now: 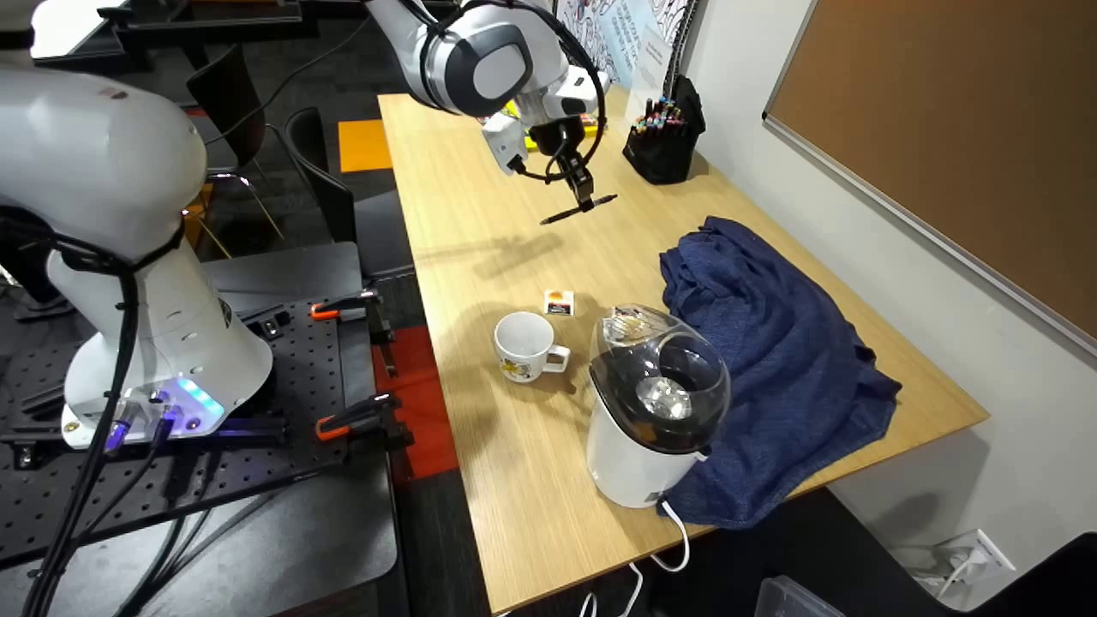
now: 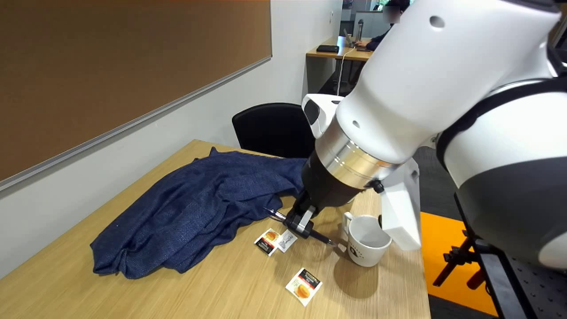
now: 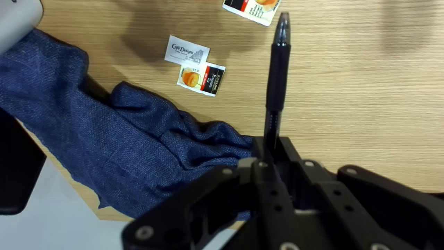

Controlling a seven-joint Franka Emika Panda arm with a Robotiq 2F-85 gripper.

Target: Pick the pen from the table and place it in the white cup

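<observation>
My gripper (image 1: 586, 202) is shut on the pen (image 1: 562, 214) and holds it in the air above the light wood table (image 1: 467, 480). The pen is dark and sticks out on both sides of the fingers in both exterior views. In the wrist view, the pen (image 3: 278, 73) points up the picture from between the fingertips (image 3: 274, 147). The white cup (image 1: 518, 347) stands upright on the table near its edge, with its handle to the side. It also shows in an exterior view (image 2: 361, 254). The gripper is apart from the cup. The cup is out of the wrist view.
A white popcorn maker with a clear top (image 1: 630, 467) stands close to the cup. A crumpled navy cloth (image 1: 780, 360) covers part of the table. Several small packets (image 2: 304, 285) lie flat near the cup. A black marker case (image 1: 664, 150) stands by the wall.
</observation>
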